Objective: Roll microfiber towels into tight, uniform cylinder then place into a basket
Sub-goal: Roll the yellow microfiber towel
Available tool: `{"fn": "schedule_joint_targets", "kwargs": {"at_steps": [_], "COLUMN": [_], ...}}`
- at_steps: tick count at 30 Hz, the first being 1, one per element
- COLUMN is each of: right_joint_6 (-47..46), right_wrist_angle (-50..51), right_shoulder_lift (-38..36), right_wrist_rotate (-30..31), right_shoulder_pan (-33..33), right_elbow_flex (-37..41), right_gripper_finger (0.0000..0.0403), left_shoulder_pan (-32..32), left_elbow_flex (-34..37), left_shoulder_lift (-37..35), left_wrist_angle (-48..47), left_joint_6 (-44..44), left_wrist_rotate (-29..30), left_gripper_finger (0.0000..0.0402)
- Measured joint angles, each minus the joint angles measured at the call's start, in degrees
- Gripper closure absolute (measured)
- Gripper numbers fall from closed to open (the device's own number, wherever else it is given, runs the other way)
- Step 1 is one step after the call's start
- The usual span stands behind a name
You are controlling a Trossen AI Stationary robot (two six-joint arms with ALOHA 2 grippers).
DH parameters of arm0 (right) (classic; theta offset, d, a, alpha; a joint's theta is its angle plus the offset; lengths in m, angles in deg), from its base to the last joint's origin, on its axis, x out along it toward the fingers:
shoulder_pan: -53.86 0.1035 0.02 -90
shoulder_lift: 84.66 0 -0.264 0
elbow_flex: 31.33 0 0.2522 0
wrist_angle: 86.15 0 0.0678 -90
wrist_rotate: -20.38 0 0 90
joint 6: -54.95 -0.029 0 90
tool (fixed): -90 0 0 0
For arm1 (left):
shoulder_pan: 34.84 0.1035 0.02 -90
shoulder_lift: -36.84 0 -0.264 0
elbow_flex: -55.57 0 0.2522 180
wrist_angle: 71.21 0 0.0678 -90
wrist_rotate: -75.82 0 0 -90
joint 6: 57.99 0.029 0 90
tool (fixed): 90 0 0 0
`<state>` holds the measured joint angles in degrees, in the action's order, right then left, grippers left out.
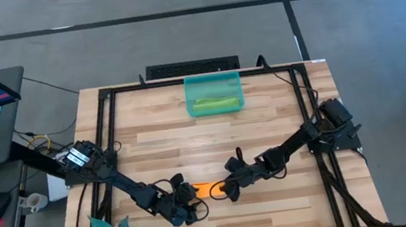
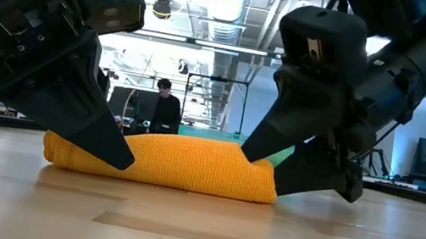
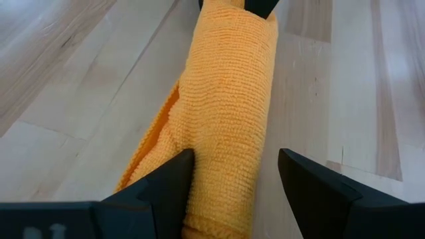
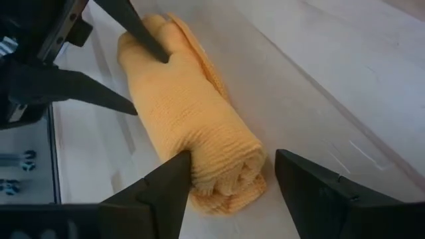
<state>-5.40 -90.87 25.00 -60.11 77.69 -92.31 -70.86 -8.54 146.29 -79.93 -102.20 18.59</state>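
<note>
Low view: we see both spread grippers, left and right, straddling the ribbed, rolled orange towel ends.

The orange towel is largely covered from above by both hands; its near end is cut off in the left wrist view.

The rolled microfiber towel lying between the spread dark fingers of the left gripper is bright orange, with a fine ribbed weave of close rows. At its other end, between the black fingers of the right gripper, the same orange shows a spiral of layers. The basket, well apart from both grippers, is translucent teal-green and holds a lime green towel. The table is pale wood in long planks with darker streaks.
</note>
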Motion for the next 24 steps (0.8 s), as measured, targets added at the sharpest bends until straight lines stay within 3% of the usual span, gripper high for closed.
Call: {"fn": "schedule_joint_targets", "kwargs": {"at_steps": [6, 19, 24], "right_joint_6": [-2.6, 0.3, 0.8], "right_wrist_angle": [1.4, 2.3, 3.5], "right_shoulder_lift": [0.1, 1.1, 1.0], "right_wrist_rotate": [0.0, -0.7, -0.2], "right_shoulder_pan": [0.0, -0.9, -0.4], "right_elbow_flex": [0.0, 0.1, 0.0], "right_gripper_finger": [0.0175, 0.0365, 0.0392], "left_shoulder_pan": [0.7, 3.0, 2.4], "left_elbow_flex": [0.0, 0.0, -0.5], "left_shoulder_lift": [0.0, -0.1, -2.2], "left_wrist_angle": [0.1, 0.9, -0.2], "left_joint_6": [-1.2, -2.6, -1.3], "left_wrist_rotate": [0.1, -0.7, -1.0], "left_gripper_finger": [0.0184, 0.0184, 0.0184]}}
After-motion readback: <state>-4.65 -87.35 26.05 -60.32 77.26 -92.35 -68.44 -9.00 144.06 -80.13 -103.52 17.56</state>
